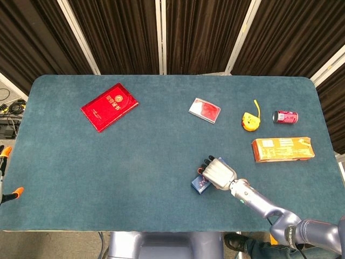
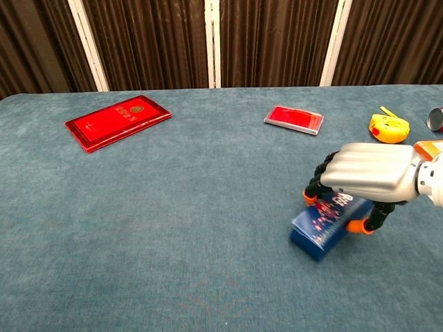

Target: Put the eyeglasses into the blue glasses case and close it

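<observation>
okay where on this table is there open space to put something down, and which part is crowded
Bare cloth spans the near-left table, below the red booklet and left of the blue glasses case that the right hand grips. Crowded: the right side, with red card, tape measure, can, orange box.

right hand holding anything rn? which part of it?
Yes: the right hand grips the blue glasses case from above, fingers curled over its far long side, thumb on the near one.
</observation>
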